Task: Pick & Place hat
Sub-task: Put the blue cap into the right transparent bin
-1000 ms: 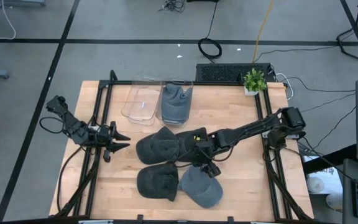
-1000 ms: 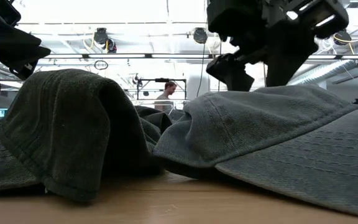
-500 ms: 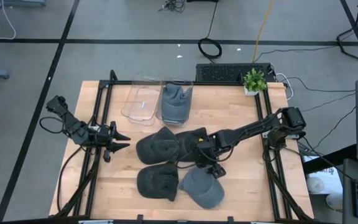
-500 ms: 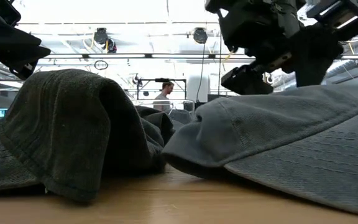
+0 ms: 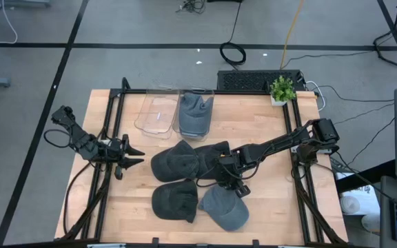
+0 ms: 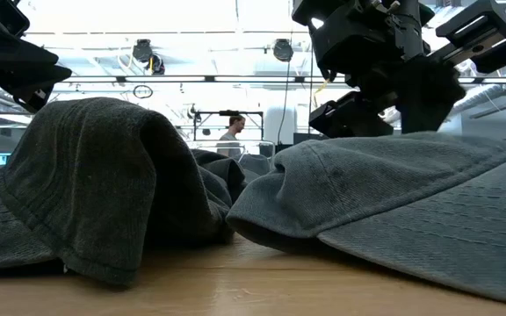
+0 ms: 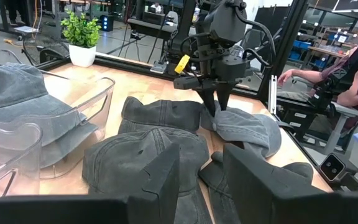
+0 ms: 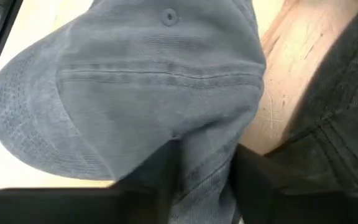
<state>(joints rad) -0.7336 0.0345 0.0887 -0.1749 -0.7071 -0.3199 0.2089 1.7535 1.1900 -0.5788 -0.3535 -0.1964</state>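
Overhead view: we see the wooden counter (image 5: 267,138) carrying four caps in a cluster, with two clear bins at the far edge, one (image 5: 196,114) holding a grey cap already. The right end effector (image 5: 230,184) sits over the rear edge of the light grey cap (image 5: 223,208) at the near side. The left end effector (image 5: 131,157) waits near the left rail, well apart from the caps.

Low view: the right end effector (image 6: 385,110) presses into the crown of the light grey cap (image 6: 393,202), beside a dark cap (image 6: 95,175).

Left wrist view: the left end effector (image 7: 201,180) has its fingers parted with nothing between them.

Right wrist view: the right end effector (image 8: 201,177) is closing on a fold of the light grey cap (image 8: 148,81), cloth bunched between its fingers. We judge the cap light, soft and limp: its crown will sag when lifted, so the stitched rear edge offers the firmest hold.
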